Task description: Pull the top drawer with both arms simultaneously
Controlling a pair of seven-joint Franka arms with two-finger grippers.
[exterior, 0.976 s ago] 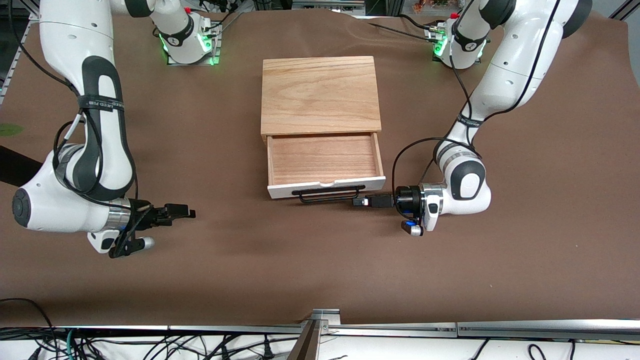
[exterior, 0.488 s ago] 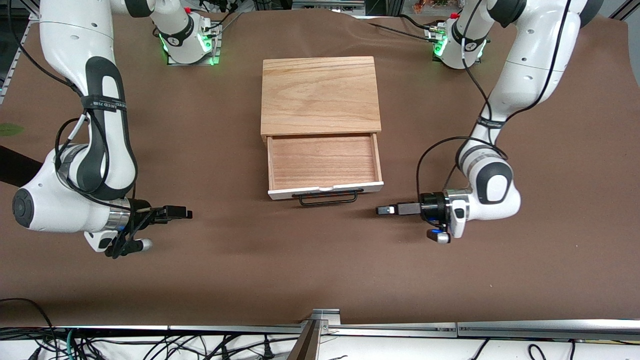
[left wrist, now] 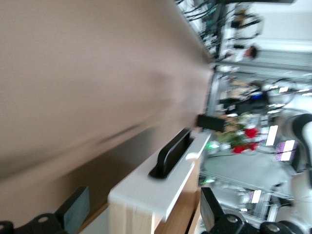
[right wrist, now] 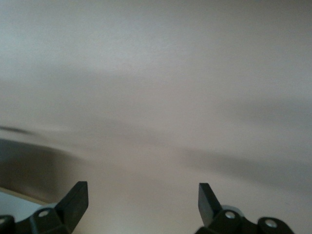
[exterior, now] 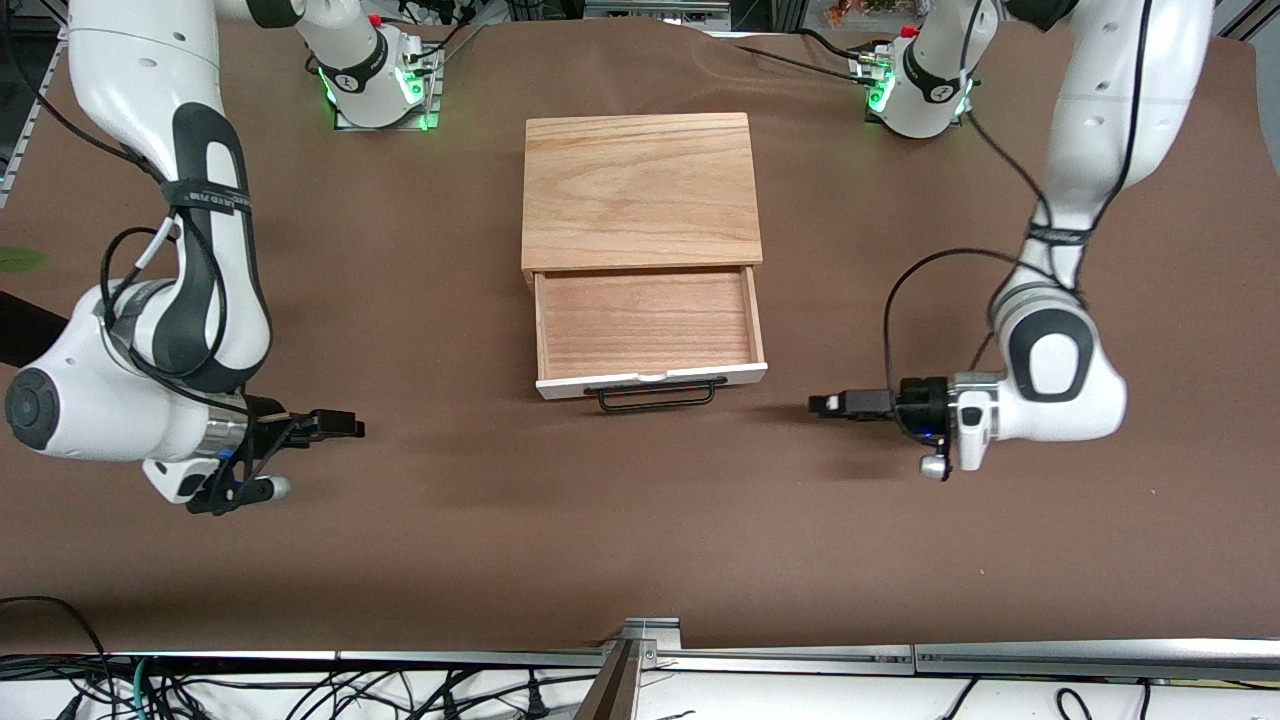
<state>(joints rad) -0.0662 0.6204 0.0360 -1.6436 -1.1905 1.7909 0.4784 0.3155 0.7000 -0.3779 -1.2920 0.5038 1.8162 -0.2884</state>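
Observation:
The top drawer [exterior: 648, 325] stands pulled out of the oak cabinet [exterior: 640, 190], its reddish-brown tray bare. Its white face [exterior: 650, 378] carries the black wire handle [exterior: 655, 393]. My left gripper [exterior: 825, 405] is open and empty, well above the cloth toward the left arm's end of the table, apart from the handle and pointing at it. In the left wrist view the gripper [left wrist: 144, 196] frames the white face [left wrist: 161, 185] and handle [left wrist: 170, 153] farther off. My right gripper [exterior: 345, 428] is open and empty over the cloth toward the right arm's end; its wrist view [right wrist: 142, 190] shows mostly cloth, with a pale, wood-edged corner and its shadow at the lower left.
Brown cloth [exterior: 640, 520] covers the table. The arm bases [exterior: 380, 80] [exterior: 915, 85] stand at the table's edge farthest from the front camera. A metal rail [exterior: 640, 650] and cables run along the nearest edge.
My left gripper has drawn back from the handle's end toward the left arm's end of the table. My right gripper has drifted slightly away from the drawer. The drawer stays open.

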